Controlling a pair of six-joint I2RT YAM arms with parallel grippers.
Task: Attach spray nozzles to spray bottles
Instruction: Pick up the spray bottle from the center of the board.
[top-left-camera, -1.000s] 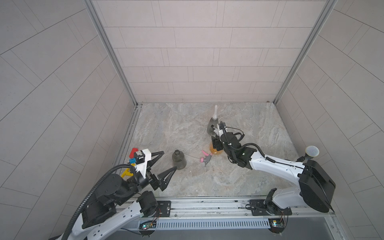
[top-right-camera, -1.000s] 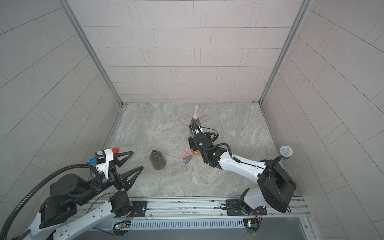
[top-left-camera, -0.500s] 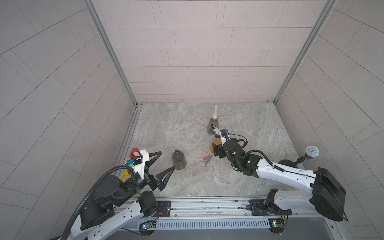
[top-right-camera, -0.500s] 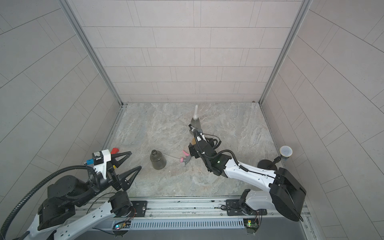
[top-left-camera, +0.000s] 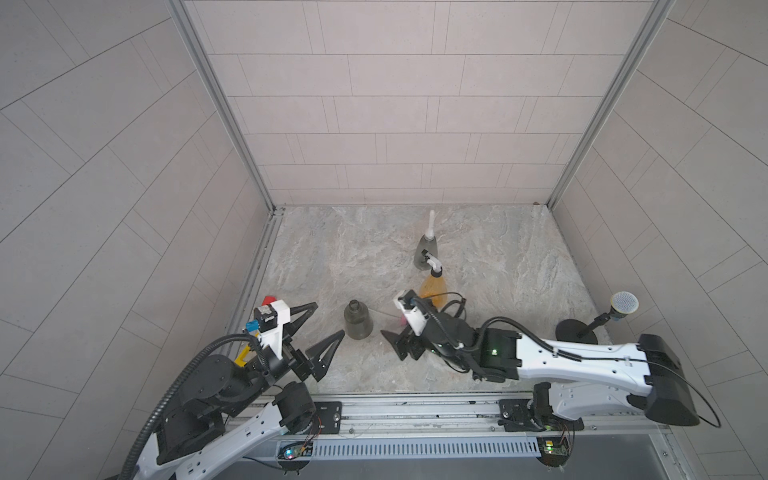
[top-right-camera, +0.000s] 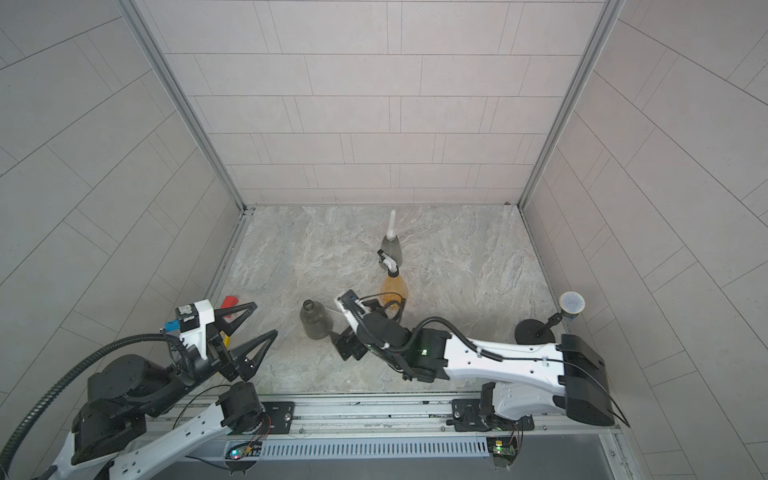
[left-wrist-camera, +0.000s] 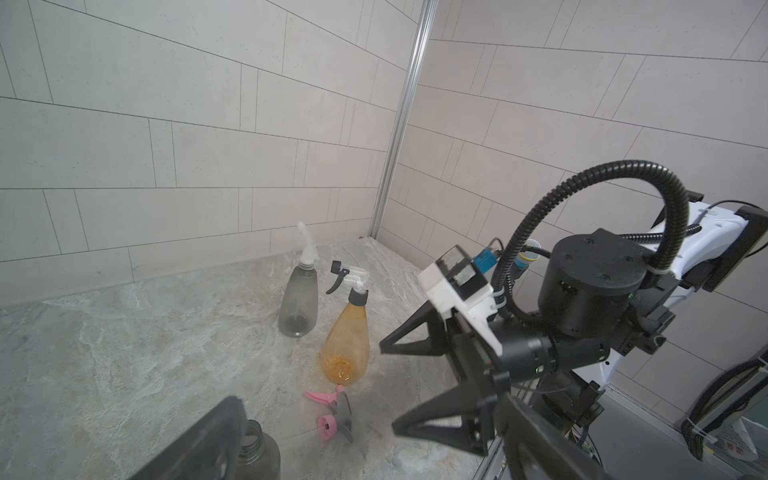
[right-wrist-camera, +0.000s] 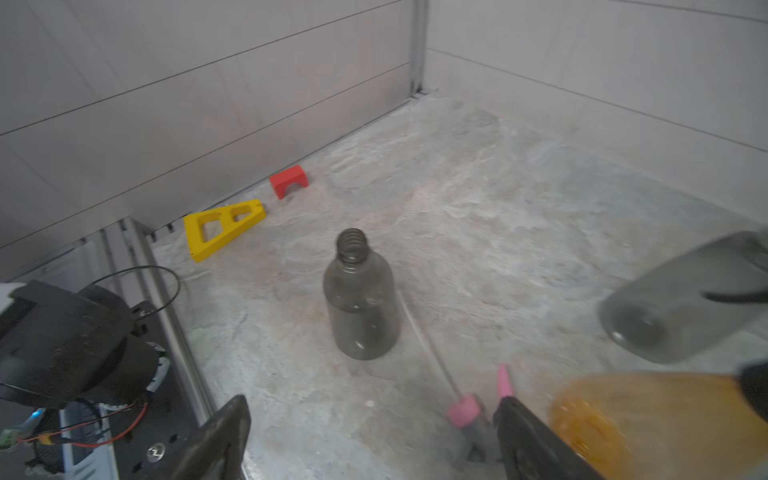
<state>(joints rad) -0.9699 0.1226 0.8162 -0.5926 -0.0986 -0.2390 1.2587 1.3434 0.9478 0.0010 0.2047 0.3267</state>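
Top views first: on the marble-patterned counter (top-left-camera: 332, 249) the open smoky grey plastic bottle (top-left-camera: 358, 320) stands upright with no head on its neck, between my two arms. The left end effector (top-left-camera: 328, 319) hangs just beside it, jaws spread wide and empty. The right end effector (top-left-camera: 392, 343) is low on the bottle's other side and hides what lies under it. Behind stand the orange-amber plastic bottle (top-left-camera: 433, 286), carrying the black-and-white spray nozzle (top-left-camera: 432, 264), and the second smoky grey bottle (top-left-camera: 427, 251), carrying the white spray nozzle (top-left-camera: 431, 220). I judge that two of three are done.

Left wrist view: the pink-and-grey plastic spray nozzle (left-wrist-camera: 336, 411) lies flat on the counter, just beside the foot of the orange-amber bottle. The right end effector is near it, with its jaws far apart and nothing between them.

Right wrist view: the nozzle lies just beside one finger (right-wrist-camera: 523, 424). Its thin dip tube (right-wrist-camera: 424, 332) runs out past the foot of the open bottle.

I expect the nozzle to be light, hard plastic and the tube to bend easily. I would grip the grey body near the pink collar, never the tube or the trigger. The empty bottle looks light, smooth and thin-walled, so it may tip or turn. I would hold it at the wide lower body, below the threads.
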